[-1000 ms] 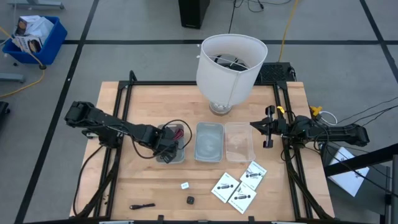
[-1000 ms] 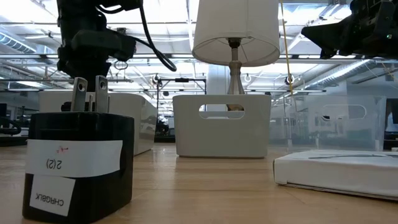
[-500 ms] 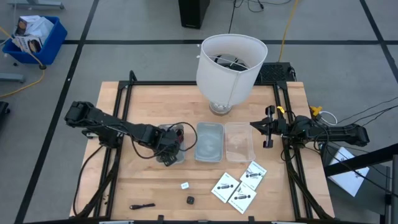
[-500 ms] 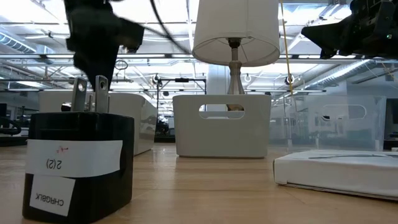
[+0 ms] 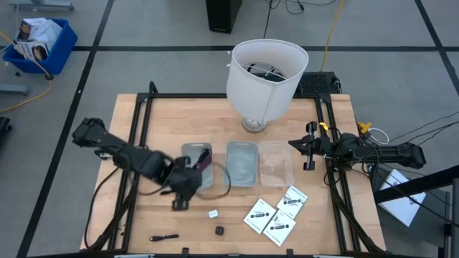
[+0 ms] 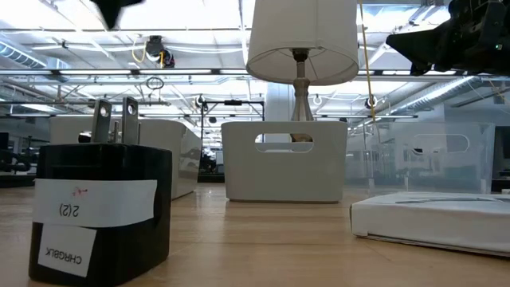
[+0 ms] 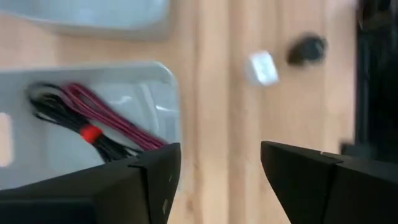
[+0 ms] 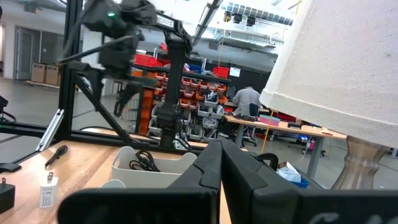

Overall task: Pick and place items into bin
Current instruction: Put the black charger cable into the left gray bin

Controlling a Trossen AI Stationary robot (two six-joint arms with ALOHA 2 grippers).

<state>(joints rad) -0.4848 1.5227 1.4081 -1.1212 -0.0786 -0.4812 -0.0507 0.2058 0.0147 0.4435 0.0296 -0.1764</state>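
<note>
1. The left gripper (image 5: 181, 193) hangs over the table at about 7 o'clock from the leftmost bin (image 5: 198, 165), its fingers (image 7: 124, 186) spread wide with bare wood showing between them and nothing in their hold.
2. A black and red cable bundle (image 7: 93, 127) lies inside that leftmost bin, along most of its length.
3. A tiny white piece (image 5: 213, 213) and a small black cube (image 5: 219, 231) sit on the wood at about 5 o'clock from the left gripper, well apart from it.
4. A thin black cable bundle (image 5: 164, 237) lies near the front edge, at 6 o'clock from the gripper.
5. White square packets (image 5: 276, 215) cluster at 5 o'clock from the middle bin (image 5: 242, 163).
6. The right gripper (image 5: 307, 147) waits at 3 o'clock of the clear bin (image 5: 276, 163), its fingers pressed together, holding nothing.
</note>
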